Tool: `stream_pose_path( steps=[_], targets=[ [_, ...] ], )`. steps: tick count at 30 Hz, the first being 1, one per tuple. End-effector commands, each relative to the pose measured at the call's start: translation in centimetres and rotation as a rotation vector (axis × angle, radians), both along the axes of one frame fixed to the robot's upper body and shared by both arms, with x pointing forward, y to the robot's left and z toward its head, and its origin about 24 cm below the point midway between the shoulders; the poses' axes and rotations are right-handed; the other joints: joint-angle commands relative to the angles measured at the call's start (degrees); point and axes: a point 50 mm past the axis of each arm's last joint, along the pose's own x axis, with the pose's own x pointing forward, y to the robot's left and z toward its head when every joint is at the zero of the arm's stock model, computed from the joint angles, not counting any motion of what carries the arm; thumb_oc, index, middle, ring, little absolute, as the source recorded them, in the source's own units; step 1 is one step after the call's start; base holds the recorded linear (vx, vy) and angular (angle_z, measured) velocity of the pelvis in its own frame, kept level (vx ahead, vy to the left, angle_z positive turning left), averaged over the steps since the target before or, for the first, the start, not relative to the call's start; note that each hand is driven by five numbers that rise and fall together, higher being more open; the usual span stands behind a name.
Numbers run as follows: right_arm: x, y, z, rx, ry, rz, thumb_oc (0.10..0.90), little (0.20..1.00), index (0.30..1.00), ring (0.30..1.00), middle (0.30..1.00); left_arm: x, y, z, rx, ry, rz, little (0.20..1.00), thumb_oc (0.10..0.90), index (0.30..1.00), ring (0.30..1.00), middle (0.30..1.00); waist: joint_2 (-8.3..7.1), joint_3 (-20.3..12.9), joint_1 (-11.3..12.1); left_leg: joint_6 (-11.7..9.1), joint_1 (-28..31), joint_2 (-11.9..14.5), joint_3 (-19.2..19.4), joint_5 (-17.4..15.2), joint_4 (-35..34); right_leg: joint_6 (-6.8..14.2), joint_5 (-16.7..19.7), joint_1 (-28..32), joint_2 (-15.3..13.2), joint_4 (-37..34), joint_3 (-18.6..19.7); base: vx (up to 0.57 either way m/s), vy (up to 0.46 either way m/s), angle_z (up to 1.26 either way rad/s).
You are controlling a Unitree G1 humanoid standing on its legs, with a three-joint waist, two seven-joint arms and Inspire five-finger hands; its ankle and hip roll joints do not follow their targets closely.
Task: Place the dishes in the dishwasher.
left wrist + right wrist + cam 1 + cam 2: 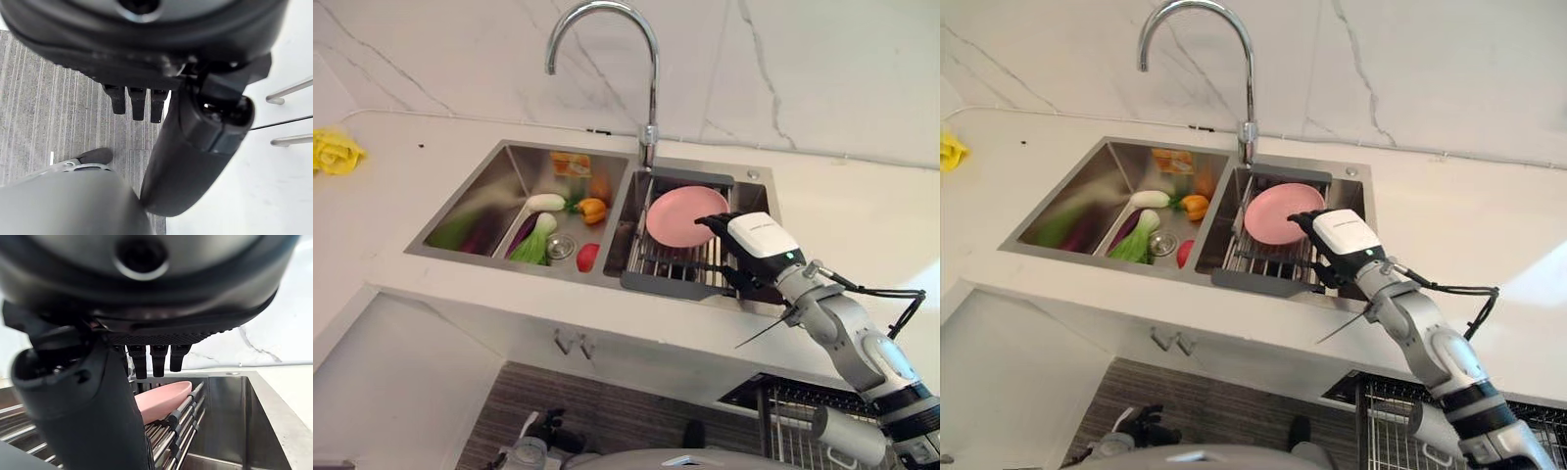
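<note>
Right hand [756, 238] hovers beside the pink plate [683, 214] on the sink rack [671, 269], fingers relaxed; pinch its near rim squarely before lifting

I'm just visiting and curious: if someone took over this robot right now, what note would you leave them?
Right hand: open, fingers straight, hovering over the sink rack, beside the pink plate, holding nothing.
Left hand: hanging beside the body, fingers relaxed, idle.
The plate lies on the rack in the right sink basin. Vegetables are in the left basin.
Done: nothing yet.
Left: grasp the plate and carry it to the dishwasher rack below.
</note>
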Motion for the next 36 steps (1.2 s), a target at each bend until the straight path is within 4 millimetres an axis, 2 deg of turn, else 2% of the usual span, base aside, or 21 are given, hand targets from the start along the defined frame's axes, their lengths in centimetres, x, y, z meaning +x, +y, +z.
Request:
stream_pose_path(
  steps=[1,3,5,18,21,29,36],
  targets=[
    [1.9,1.7,4.1,-0.009,-0.254,0.044,0.8,0.9,0.9,0.9,0.9,-2.9,1.1,-0.5,0.044,0.103,-0.02,0.9,0.8,0.9,0.9,0.9,-5.0,-1.82,1.69,-2.11,-4.04,2.0,-1.86,3.88,-0.75,8.22,-8.35,8.23,-7.73,1.41,0.51,0.0,0.0,0.0],
    [2.5,1.4,3.7,-0.088,-0.282,0.028,0.8,0.9,0.9,0.9,0.9,-3.0,1.2,-0.4,0.052,0.101,-0.021,0.9,0.8,0.9,0.9,0.9,-5.12,-1.68,2.33,-2.21,-4.24,2.09,-2.07,3.91,-0.75,8.26,-8.33,8.21,-7.75,1.36,0.3,0.0,0.0,0.0],
    [2.8,1.4,3.3,-0.093,-0.274,0.017,0.8,0.9,0.9,0.9,0.9,-3.0,1.2,-0.4,0.054,0.102,-0.022,0.9,0.8,0.9,0.9,0.9,-5.11,-1.66,2.46,-2.24,-4.33,2.08,-2.23,3.92,-0.75,8.22,-8.33,8.21,-7.76,1.34,0.23,0.0,0.0,0.0],
    [4.8,0.8,4.8,-0.104,-0.356,-0.057,0.8,0.9,0.9,0.9,0.9,-3.2,1.1,-0.5,0.059,0.107,-0.017,0.9,0.8,0.9,0.9,0.9,-5.13,-2.14,3.56,-2.45,-4.62,1.89,-2.82,3.96,-0.75,8.11,-8.51,8.85,-7.83,1.0,-0.61,0.01,0.006,0.04],
    [5.1,0.1,4.1,-0.097,-0.337,-0.094,0.8,0.9,0.9,0.9,0.9,-3.4,1.1,-0.5,0.062,0.113,-0.014,0.9,0.8,0.9,0.9,0.9,-5.19,-2.22,3.72,-2.5,-4.73,1.88,-3.01,4.04,-0.75,8.02,-8.55,8.93,-7.81,0.99,-0.81,0.0,0.0,0.0],
    [5.7,-0.8,2.0,-0.242,-0.285,-0.102,0.8,0.9,0.9,0.9,0.9,-3.5,1.4,-0.5,0.074,0.113,-0.013,0.9,0.8,0.9,0.9,0.9,-5.08,-2.2,4.47,-2.63,-4.74,1.93,-3.3,4.08,-0.75,8.04,-8.65,9.31,-7.9,0.86,-1.25,0.0,0.0,0.0],
    [6.6,0.1,1.2,-0.312,-0.294,-0.078,0.8,0.9,0.9,0.9,0.9,-3.3,1.0,-0.5,0.075,0.097,-0.02,0.9,0.8,0.9,0.9,0.9,-4.87,-2.01,5.0,-2.72,-4.95,1.98,-3.6,4.19,-0.75,8.08,-8.62,9.31,-7.96,0.8,-1.62,0.0,0.0,0.0]
  ],
)
